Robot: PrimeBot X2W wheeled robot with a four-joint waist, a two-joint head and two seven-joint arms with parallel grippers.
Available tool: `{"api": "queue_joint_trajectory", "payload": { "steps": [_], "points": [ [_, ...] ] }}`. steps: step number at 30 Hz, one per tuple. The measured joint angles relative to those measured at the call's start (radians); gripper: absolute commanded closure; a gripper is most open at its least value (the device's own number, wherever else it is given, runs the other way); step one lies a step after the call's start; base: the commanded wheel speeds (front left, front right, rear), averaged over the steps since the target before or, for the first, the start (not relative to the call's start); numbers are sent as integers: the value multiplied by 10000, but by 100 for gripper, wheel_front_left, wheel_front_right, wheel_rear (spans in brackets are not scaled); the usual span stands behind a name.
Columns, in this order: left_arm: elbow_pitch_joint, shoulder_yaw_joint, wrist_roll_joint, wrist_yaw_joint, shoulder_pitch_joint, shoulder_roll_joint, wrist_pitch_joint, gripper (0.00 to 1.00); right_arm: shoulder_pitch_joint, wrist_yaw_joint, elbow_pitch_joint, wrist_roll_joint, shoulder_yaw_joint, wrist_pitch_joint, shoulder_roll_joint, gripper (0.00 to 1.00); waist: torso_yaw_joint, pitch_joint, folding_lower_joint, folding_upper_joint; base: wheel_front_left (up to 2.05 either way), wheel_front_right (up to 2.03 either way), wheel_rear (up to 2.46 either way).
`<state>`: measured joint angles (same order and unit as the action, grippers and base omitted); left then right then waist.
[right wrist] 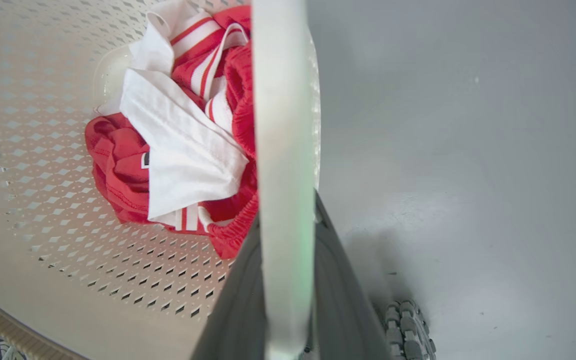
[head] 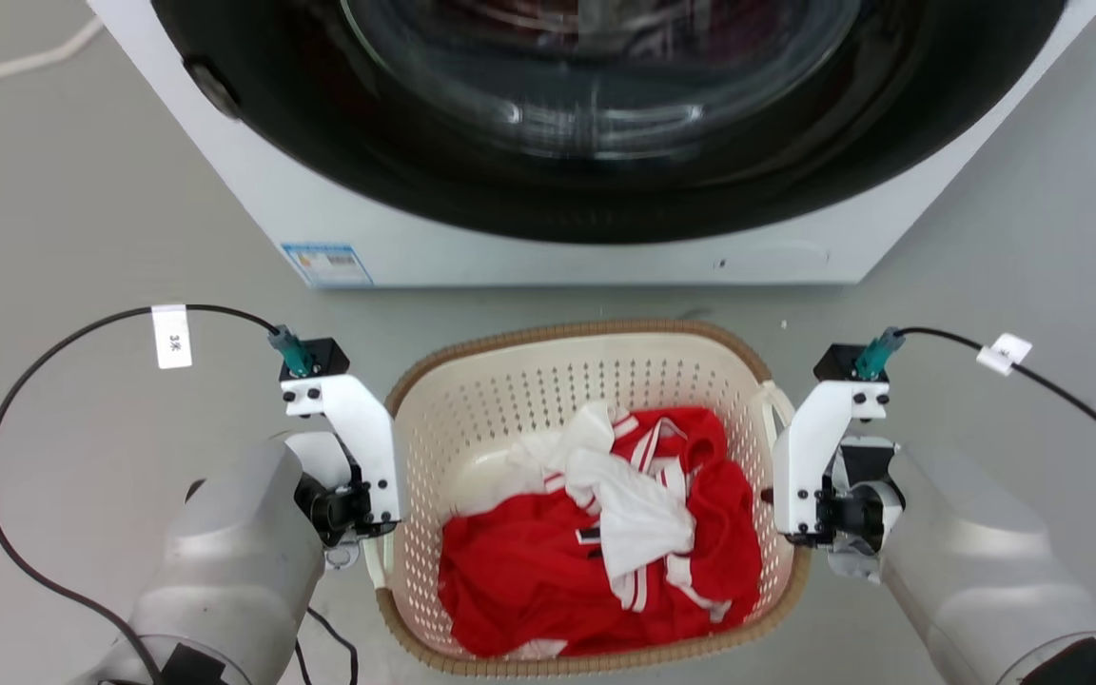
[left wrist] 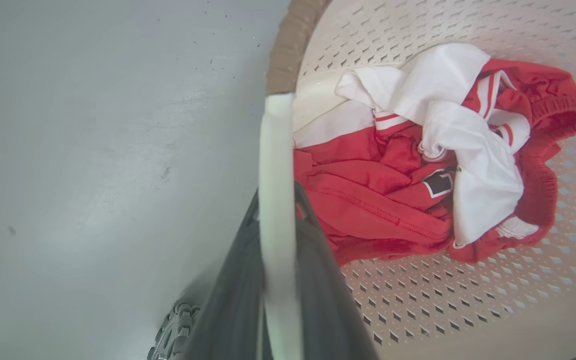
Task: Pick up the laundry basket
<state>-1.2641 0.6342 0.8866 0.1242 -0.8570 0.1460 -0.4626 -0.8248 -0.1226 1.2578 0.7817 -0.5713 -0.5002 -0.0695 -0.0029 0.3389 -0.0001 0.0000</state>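
Cream plastic laundry basket (head: 557, 381), gripped at both loop handles (left wrist: 275, 140) by left tool (left wrist: 277, 200) and right tool (right wrist: 288, 200), holds red-and-white clothes (head: 529, 571).

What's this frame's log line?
left gripper: shut on left handle | right gripper: shut on right handle | laundry basket: holds red-white clothes

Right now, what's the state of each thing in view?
laundry basket: upright, loaded; lifted or grounded, cannot tell.
clothes: crumpled inside the basket.
left gripper: shut on left handle.
right gripper: shut on right handle.
washing machine: door looks shut.
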Motion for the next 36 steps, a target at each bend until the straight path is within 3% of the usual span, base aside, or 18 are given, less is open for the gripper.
{"api": "queue_joint_trajectory", "payload": {
  "steps": [15,36],
  "points": [
    [-44,397,410,-2,523,23,-1233,100,465,0,318,575,81,-1839,2,100,-120,-2499,-2,0,0,0,0],
    [-176,731,598,4,1002,-81,-1559,100,1237,-2,380,451,533,-2226,29,100,-79,-3846,-1,0,0,0,0]
  ]
}}
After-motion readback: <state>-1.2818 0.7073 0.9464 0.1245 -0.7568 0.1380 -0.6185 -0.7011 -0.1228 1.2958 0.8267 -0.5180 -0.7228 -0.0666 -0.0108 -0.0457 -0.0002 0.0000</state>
